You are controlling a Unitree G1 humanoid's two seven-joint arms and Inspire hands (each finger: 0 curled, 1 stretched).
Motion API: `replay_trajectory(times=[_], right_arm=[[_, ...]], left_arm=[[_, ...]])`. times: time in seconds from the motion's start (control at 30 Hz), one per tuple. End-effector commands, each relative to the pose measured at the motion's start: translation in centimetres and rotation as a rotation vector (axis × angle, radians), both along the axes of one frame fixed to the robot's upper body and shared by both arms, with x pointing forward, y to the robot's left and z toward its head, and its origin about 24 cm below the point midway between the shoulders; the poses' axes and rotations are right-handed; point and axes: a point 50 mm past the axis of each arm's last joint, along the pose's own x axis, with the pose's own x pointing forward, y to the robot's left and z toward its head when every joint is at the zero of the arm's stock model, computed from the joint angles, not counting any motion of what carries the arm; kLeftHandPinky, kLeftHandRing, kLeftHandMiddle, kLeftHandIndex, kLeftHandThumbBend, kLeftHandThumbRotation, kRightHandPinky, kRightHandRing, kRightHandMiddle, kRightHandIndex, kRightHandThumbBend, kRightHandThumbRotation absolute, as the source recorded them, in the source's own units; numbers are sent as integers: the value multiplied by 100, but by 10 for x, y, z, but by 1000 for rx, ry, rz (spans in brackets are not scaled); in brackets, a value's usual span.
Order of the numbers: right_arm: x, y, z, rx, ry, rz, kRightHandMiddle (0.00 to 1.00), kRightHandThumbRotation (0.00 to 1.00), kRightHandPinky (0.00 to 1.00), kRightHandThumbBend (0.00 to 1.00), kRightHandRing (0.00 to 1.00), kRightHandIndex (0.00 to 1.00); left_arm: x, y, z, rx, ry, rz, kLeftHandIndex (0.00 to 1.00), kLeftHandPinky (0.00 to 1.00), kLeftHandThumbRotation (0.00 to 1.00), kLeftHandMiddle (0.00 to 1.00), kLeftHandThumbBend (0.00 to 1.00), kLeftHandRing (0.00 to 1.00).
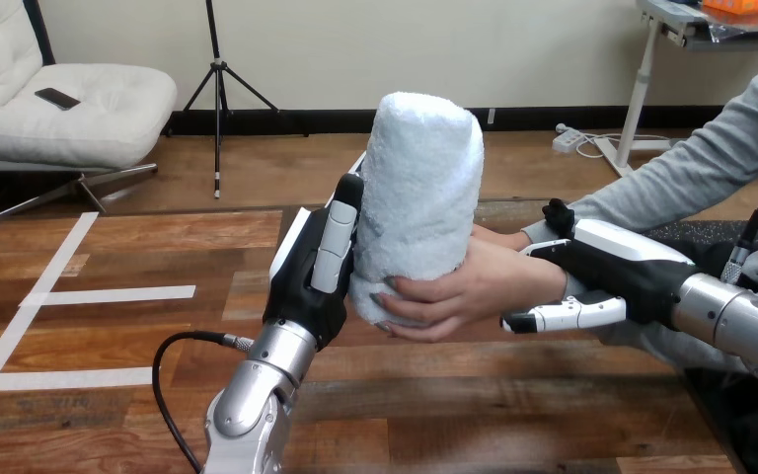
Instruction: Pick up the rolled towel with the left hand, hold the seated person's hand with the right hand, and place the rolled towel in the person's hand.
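White, fluffy rolled towel (419, 197) stands upright in person's hand (308, 281).

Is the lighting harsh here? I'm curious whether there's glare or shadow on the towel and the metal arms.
Head view: soft, even light on the white rolled terry towel, with mild shade where the person's hand grips its lower end. Head view: small bright highlights on the silver right forearm. Head view: a dull sheen on the wooden table, no strong glare.
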Motion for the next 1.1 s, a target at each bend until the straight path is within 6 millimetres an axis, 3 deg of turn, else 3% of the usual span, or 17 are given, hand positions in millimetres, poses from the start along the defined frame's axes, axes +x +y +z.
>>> replay_trajectory(times=[0.0, 0.53, 1.07], right_arm=[[1, 3, 13, 30, -56, 31, 75, 95, 66, 100, 74, 77], [-6, 4, 15, 176, -73, 7, 76, 100, 66, 100, 74, 77], [-21, 5, 21, 354, -115, -30, 79, 100, 71, 93, 78, 79]], left_arm=[[2, 4, 19, 9, -103, -8, 95, 100, 100, 98, 100, 100], [-19, 26, 21, 50, -173, 25, 95, 100, 100, 96, 100, 96], [-49, 45, 21, 76, -189, 61, 95, 100, 100, 95, 100, 96]])
